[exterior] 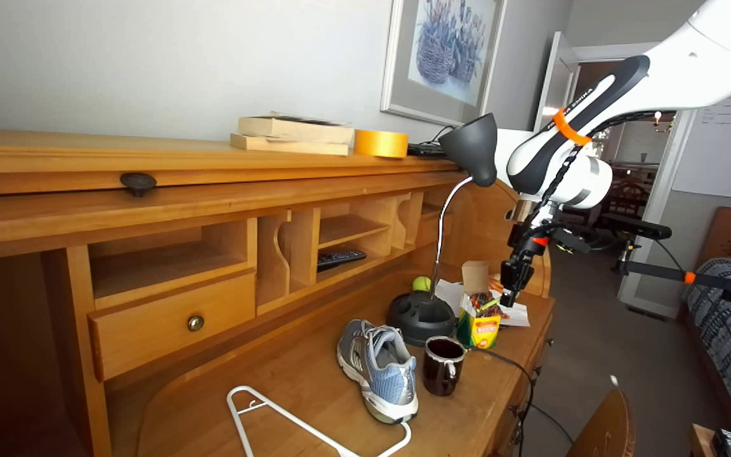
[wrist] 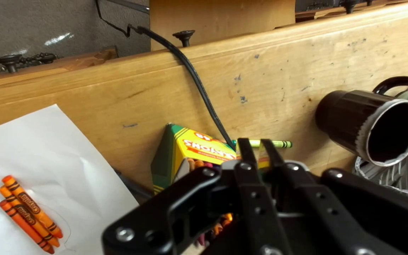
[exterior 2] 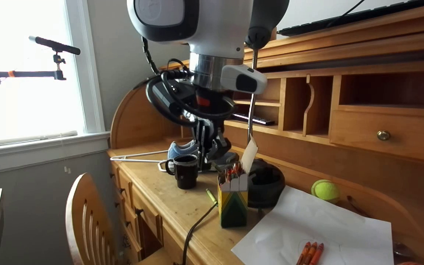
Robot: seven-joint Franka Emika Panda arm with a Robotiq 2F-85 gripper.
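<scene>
My gripper (wrist: 255,144) points down with its two black fingers a narrow gap apart; a yellow-green crayon is held between them. It hangs beside the top of an open yellow-green crayon box (wrist: 204,145), on the side toward the mug; the gripper also shows in both exterior views (exterior: 509,298) (exterior 2: 206,162). Crayons stand in the box, partly hidden under the gripper in the wrist view. A lime crayon (wrist: 278,143) lies on the desk past the fingertips, between the box and a dark brown mug (wrist: 349,117). Several orange crayons (wrist: 30,212) lie on white paper (wrist: 94,187).
A black desk lamp (exterior: 419,324) stands beside the box. A blue-grey shoe (exterior: 378,374) and a white hanger (exterior: 315,431) lie beyond the mug. A black cord (wrist: 197,78) crosses the front edge. A tennis ball (exterior 2: 325,190) lies near the paper. A chair (exterior 2: 83,213) stands in front.
</scene>
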